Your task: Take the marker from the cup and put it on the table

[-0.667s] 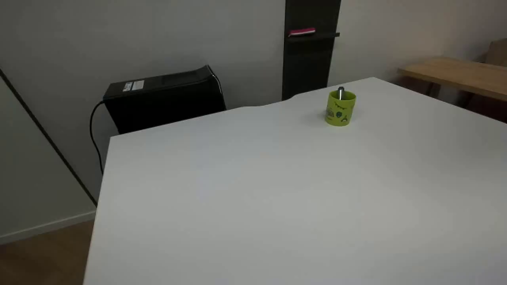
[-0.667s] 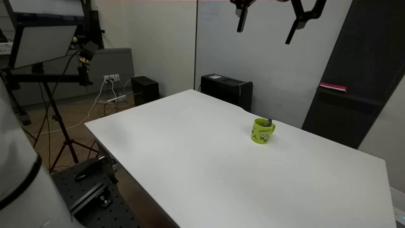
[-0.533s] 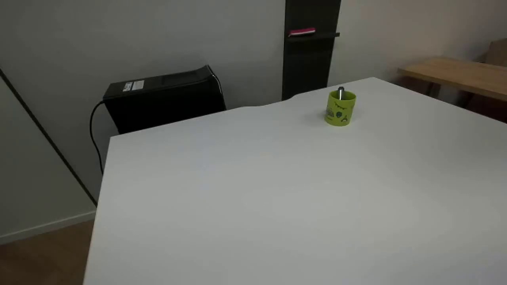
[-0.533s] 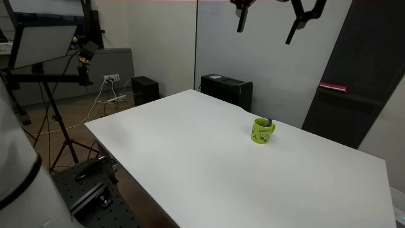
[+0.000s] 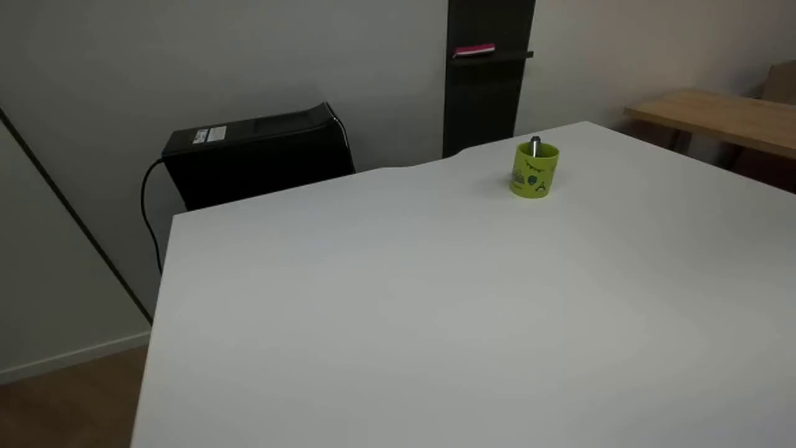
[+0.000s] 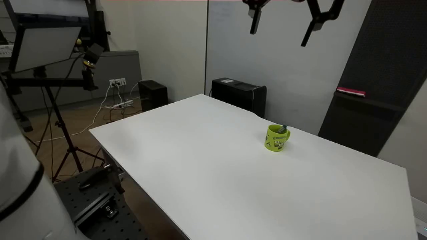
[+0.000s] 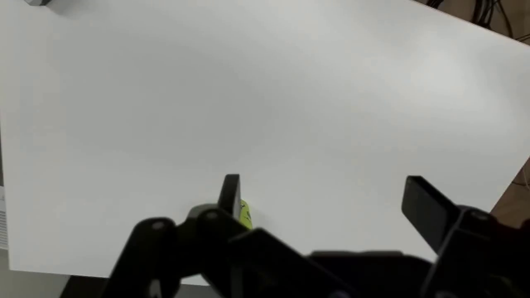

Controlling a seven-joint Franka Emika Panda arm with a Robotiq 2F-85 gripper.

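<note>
— Well, how stands the claw [image 6: 278,39]?
— It hangs high above the white table [image 6: 200,160], its fingers [image 6: 255,22] wide apart.
— And the marker [image 6: 282,129]?
— It leans inside the green cup [image 6: 273,142], lower than the claw. Behind the claw I see a pale wall [image 6: 283,76]; lower, a black box [image 6: 237,91].

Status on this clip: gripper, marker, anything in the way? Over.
Gripper open and empty, high above the table. Marker leaning in the cup, not yet out. No obstacle visible around the cup.
</note>
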